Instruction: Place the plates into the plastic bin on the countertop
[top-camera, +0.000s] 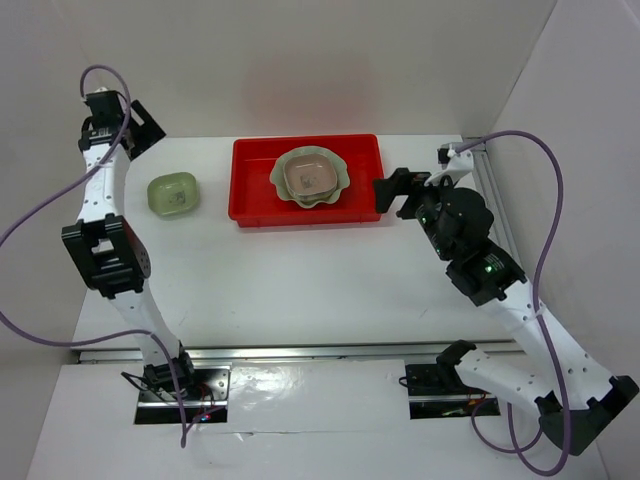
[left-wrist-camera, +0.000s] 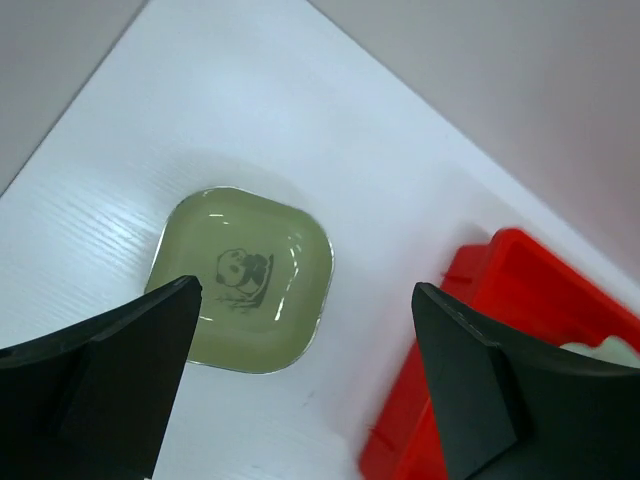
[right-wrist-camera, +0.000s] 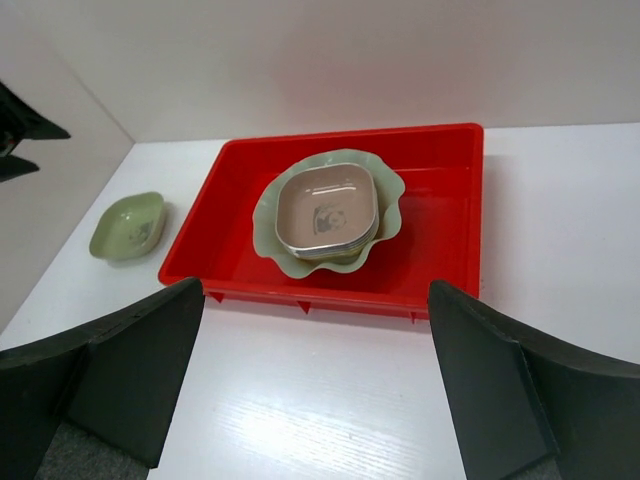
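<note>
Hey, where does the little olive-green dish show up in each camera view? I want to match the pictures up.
Top external: the olive dish is at left, mid-height, just left of the red bin.
Left wrist: the olive dish is centre-left, with a corner of the red bin at lower right.
Right wrist: the olive dish is near the left edge, left of the red bin.
Shared landmark: the red bin, always to the dish's right.
</note>
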